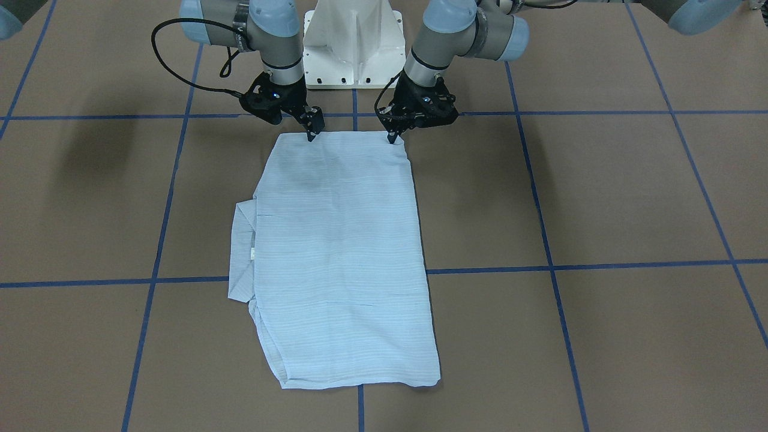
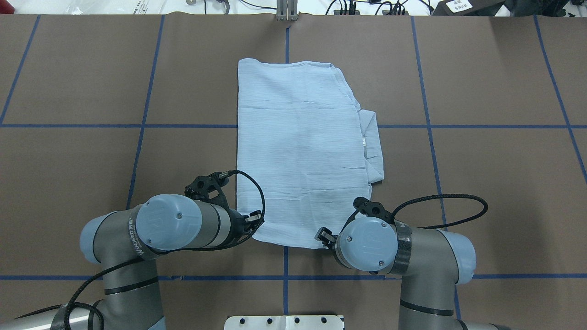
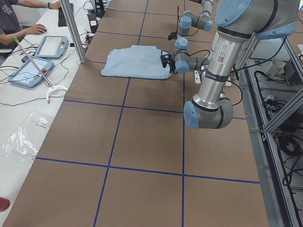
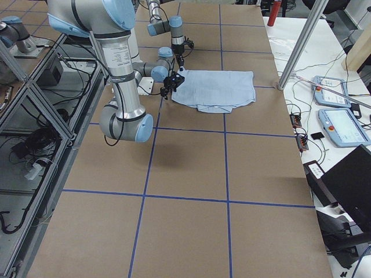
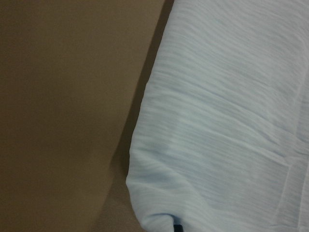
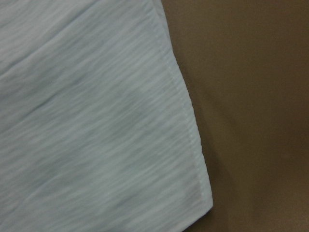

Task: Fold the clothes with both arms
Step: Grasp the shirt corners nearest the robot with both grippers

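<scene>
Folded shirt (image 1: 342, 258) lies flat mid table (image 1: 600, 198), towards the robot-side edge. Left gripper: fingers pinched onto one robot-side corner; right gripper: open at the other.

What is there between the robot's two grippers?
One edge of the shirt runs between the left gripper and the right gripper, seen in the front-facing view.

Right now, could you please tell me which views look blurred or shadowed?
Left wrist view: the shirt is soft, with a dark shadow beside it on the table. Right wrist view: its stripes are smeared. Front-facing view: sharp, with broad soft shadows on the table.
</scene>
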Tool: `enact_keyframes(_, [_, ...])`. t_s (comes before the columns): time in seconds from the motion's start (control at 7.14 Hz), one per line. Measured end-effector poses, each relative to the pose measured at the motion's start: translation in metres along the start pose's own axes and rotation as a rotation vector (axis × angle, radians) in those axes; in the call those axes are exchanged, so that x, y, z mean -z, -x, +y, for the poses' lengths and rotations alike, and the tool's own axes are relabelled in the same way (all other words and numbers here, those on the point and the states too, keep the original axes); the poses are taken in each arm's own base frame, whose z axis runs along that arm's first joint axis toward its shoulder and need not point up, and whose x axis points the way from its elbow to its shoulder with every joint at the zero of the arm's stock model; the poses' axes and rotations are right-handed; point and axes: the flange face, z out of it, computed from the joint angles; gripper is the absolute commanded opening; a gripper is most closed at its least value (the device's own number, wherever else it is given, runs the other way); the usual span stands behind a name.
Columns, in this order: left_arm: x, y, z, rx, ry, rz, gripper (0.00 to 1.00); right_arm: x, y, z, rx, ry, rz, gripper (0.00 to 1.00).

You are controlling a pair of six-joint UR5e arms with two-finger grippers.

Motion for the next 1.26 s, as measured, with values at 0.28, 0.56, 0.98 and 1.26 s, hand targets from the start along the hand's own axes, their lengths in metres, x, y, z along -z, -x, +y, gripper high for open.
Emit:
enact_keyframes(0.28, [-0.0004,0.0002,0.0005,-0.002,0.001,0.000,0.00,0.0020,0.0022,-0.0044,-0.006,-0.003,-0.010,1.00])
enact_keyframes(0.56, [-0.0002,0.0000,0.0007,-0.002,0.001,0.001,0.00,0.0019,0.0031,-0.0071,-0.009,-0.006,-0.012,1.00])
enact_keyframes(0.98, [-0.0003,0.0001,0.0007,-0.003,0.001,0.001,0.00,-0.0025,0.0021,-0.0078,-0.010,-0.009,-0.005,1.00])
enact_keyframes(1.26, [-0.0004,0.0001,0.0007,-0.005,0.001,0.001,0.00,-0.0071,0.0017,-0.0070,-0.009,-0.011,0.003,1.00])
